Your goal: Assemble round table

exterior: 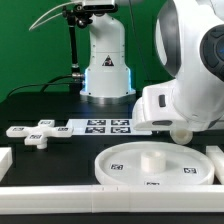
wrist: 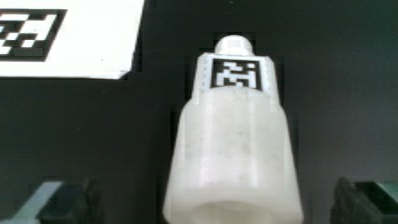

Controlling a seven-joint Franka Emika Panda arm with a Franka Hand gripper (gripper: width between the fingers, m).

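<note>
Wrist view: the tool (wrist: 210,203) is spread wide. Its two dark fingers (wrist: 57,200) show at opposite edges of the frame, with the short cylinder leg (wrist: 222,140) between them. There is a black gap on each side, so neither finger touches the leg. The leg appears to lie lengthwise on the black tabletop (wrist: 338,100), its narrowed tip pointing away from the tool. A black-white tag (wrist: 237,72) sits just behind that tip. A corner of the marker board (wrist: 54,40) lies near the tip, off to one side and apart from the leg. Exterior view: the arm (exterior: 185,60) fills the exterior view's right side, and its wrist housing hangs low over that end of the marker board. The tool itself is hidden behind the housing there, and only the leg's round end shows just below it. The large rimmed round disc (exterior: 135,170) lies flat in the foreground with its central hub (exterior: 150,157) upward and tags on its face. The cross-shaped foot (exterior: 35,132) lies flat at the exterior view's left, just beside the marker board. A white border bar (exterior: 60,200) runs along the front edge.
</note>
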